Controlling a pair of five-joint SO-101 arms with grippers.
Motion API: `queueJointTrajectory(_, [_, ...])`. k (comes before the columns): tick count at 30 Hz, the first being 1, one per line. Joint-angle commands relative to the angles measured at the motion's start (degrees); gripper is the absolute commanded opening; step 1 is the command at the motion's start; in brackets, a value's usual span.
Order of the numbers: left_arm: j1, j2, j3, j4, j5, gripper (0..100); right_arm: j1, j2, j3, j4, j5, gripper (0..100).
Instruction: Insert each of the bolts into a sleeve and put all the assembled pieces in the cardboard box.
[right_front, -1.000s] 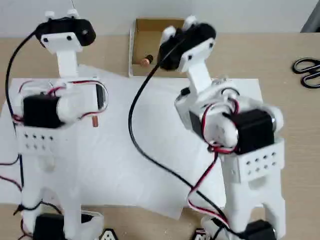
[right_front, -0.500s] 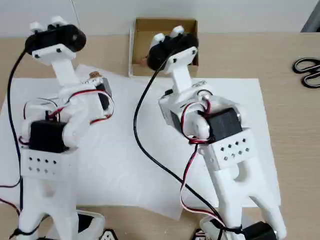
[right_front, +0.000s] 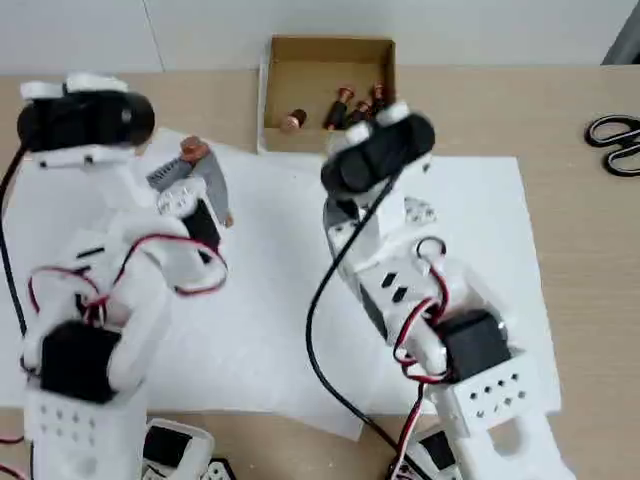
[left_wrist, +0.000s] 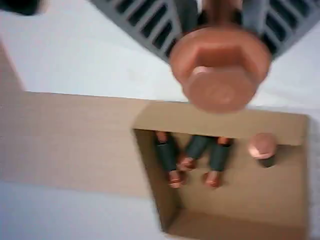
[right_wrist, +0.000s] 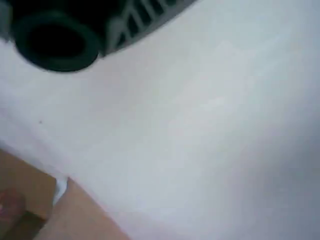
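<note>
In the upper left of the high view, the left gripper (right_front: 203, 188) is clamped on a bolt (right_front: 193, 151), whose copper head juts past the jaws toward the cardboard box (right_front: 330, 43). In the left wrist view the head is shown large at top centre, with the shaft gripped between ribbed grey jaws. Whether a sleeve is already fitted on that shaft is hidden by them. The bolt is held above the white paper (right_front: 260, 300), just short of the box's near rim and not over its opening. Four assembled pieces (left_wrist: 197, 150) are laid inside the box, three side by side toward the left of the wrist frame and one apart at the right. The right arm (right_front: 378, 158) is placed at the centre of the high view, just below the box. Scissors (right_front: 615, 140) are seen at the right edge, well apart.

If the piece is judged complete, it should be carried past the rim until the head is centred over bare box floor. It should then be lowered and only then released, so that it is not bounced off the wall onto the paper. A path to the left of the right arm should be chosen.
</note>
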Motion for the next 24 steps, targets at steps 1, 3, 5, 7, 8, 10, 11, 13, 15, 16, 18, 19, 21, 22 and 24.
queueJointTrajectory(1, [1.9,-2.5,-0.1,-1.6,0.4,1,0.1,-5.6,8.4,-5.4,-0.5,0.4])
queueJointTrajectory(3, [2.1,-2.5,0.1,-1.4,0.4,1,0.1,-8.2,12.4,-7.2,-1.0,0.4])
queueJointTrajectory(5, [2.2,-2.8,1.4,-1.7,0.6,1,0.0,-11.1,16.4,-10.8,-1.1,0.4])
queueJointTrajectory(7, [2.3,-2.7,2.3,-1.7,2.5,1,0.0,-14.2,20.8,-15.2,-1.1,0.4])
queueJointTrajectory(8, [2.3,-2.6,2.6,-1.8,3.8,1,-0.1,-16.0,23.2,-17.1,-1.1,0.4])
queueJointTrajectory(10, [2.3,-2.5,2.7,-1.8,5.7,1,-0.1,-18.8,28.0,-21.4,-1.1,0.4])
queueJointTrajectory(11, [2.3,-2.5,2.8,-2.2,6.5,1,-0.1,-20.0,30.3,-23.9,-1.0,0.4])
queueJointTrajectory(13, [2.3,-2.5,4.7,-5.8,6.8,1,-0.1,-21.4,34.3,-28.1,-1.0,0.4])
queueJointTrajectory(15, [2.3,-2.5,9.2,-12.0,6.8,1,-0.1,-21.7,37.2,-31.5,-1.0,0.4])
queueJointTrajectory(16, [2.5,-2.5,11.6,-15.3,6.8,1,-0.1,-21.7,38.2,-32.7,-1.0,0.4])
queueJointTrajectory(18, [4.4,-2.9,16.0,-20.9,6.8,1,-0.1,-21.7,40.1,-34.3,-1.0,0.4])
queueJointTrajectory(19, [5.6,-2.9,17.5,-23.2,6.7,1,-0.1,-21.7,40.8,-34.9,-1.0,0.4])
queueJointTrajectory(21, [8.2,-2.9,19.3,-26.3,6.7,1,-0.1,-21.7,41.9,-35.4,-1.0,0.4])
queueJointTrajectory(22, [9.2,-2.8,19.7,-27.0,6.7,1,-0.1,-21.8,42.4,-35.3,-1.0,0.4])
queueJointTrajectory(24, [10.9,-2.5,19.9,-27.1,6.7,1,-0.1,-21.8,43.0,-35.3,-1.1,0.4])
